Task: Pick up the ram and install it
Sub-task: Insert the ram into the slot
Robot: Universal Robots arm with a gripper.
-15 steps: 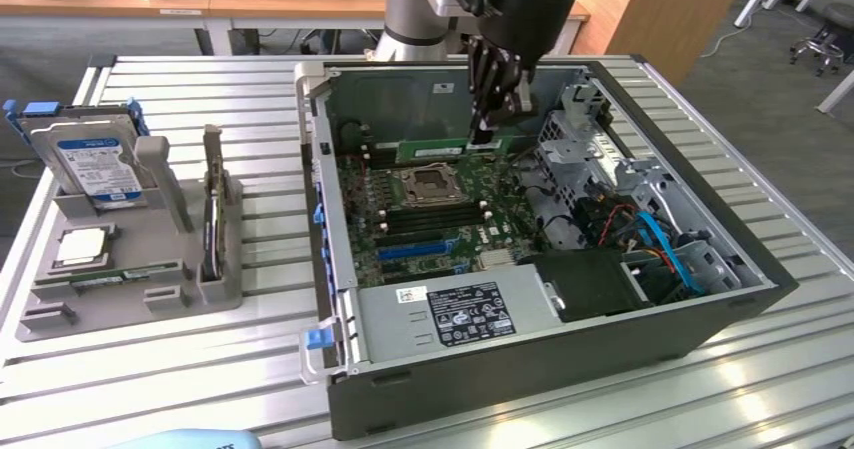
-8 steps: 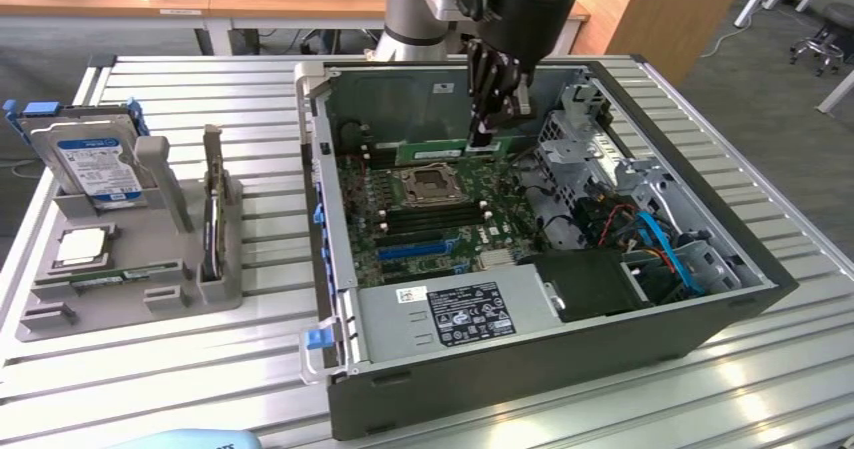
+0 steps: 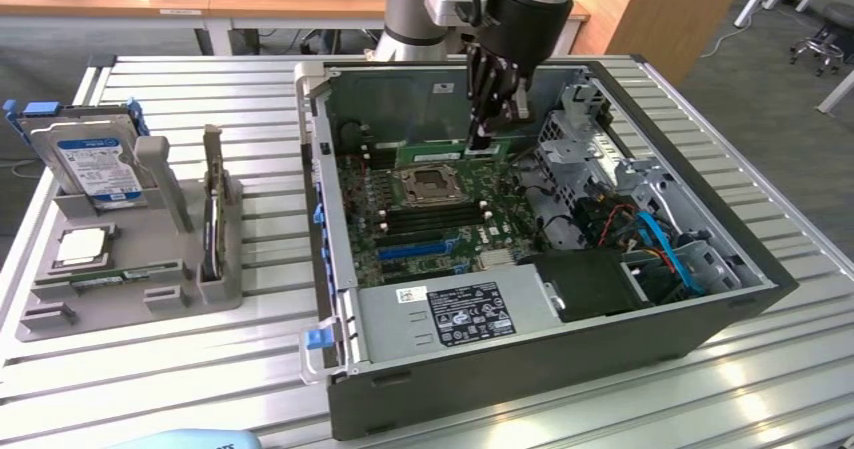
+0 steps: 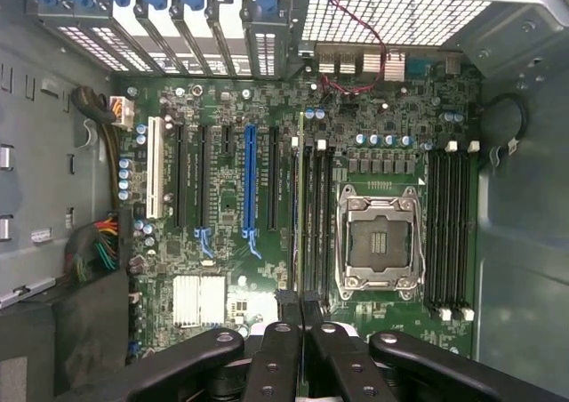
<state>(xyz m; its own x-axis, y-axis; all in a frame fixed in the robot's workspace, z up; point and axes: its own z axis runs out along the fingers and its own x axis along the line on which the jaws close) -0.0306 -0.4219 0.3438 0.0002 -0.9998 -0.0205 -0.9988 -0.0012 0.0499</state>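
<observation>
The ram [image 3: 454, 154] is gripped edge-down in the almost closed gripper [image 3: 481, 141], over the slots [image 4: 318, 215] beside the socket [image 4: 378, 242]. If pressed misaligned, it could be jammed or cracked.

The hand [image 3: 478, 143], closed on the ram [image 3: 435, 154], hangs inside the open computer case [image 3: 534, 369] above the motherboard [image 3: 350, 184].

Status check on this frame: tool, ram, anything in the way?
Tool shut on the ram, inside the open computer case. The ram edge-on above memory slots beside the CPU socket; seated or not, cannot tell. Nothing seen in the way.
</observation>
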